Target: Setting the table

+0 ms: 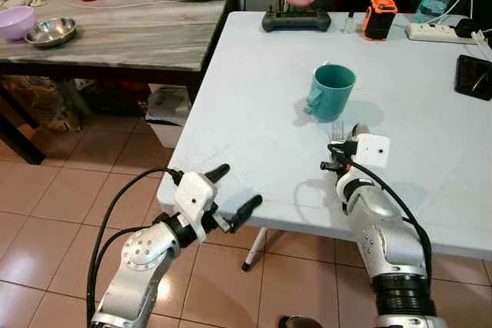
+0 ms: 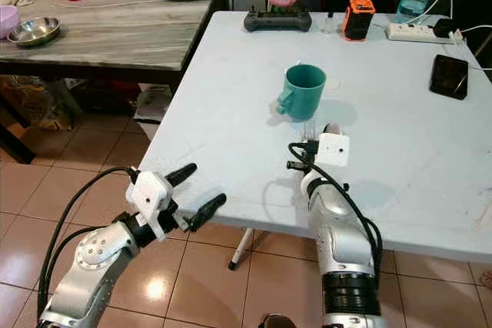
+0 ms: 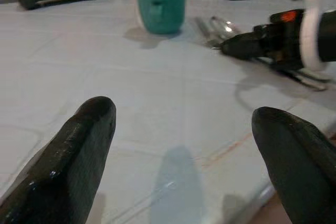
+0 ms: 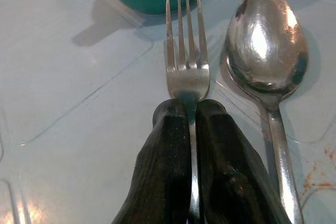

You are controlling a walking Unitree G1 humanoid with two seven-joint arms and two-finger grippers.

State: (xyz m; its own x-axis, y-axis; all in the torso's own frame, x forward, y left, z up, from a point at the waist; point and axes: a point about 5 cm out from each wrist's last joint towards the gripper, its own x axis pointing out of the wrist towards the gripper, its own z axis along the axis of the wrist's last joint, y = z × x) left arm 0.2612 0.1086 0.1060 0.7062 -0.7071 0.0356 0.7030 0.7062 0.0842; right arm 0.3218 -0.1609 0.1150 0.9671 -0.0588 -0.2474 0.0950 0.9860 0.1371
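Two grippers at white tabletop (image 1: 254, 105) near edge: right gripper (image 4: 189, 114) pinching fork (image 4: 186, 61) beside spoon (image 4: 266, 40); left gripper (image 1: 234, 190) spread.

Bench (image 1: 254, 105), centre frame: mug (image 1: 333, 91) mid-frame; fork (image 4: 186, 61) and spoon (image 4: 268, 45) side by side just below it, spoon at right. Upper edge: controller (image 1: 296, 19). Upper left, second bench (image 1: 131, 32): steel bowl (image 1: 51, 32).
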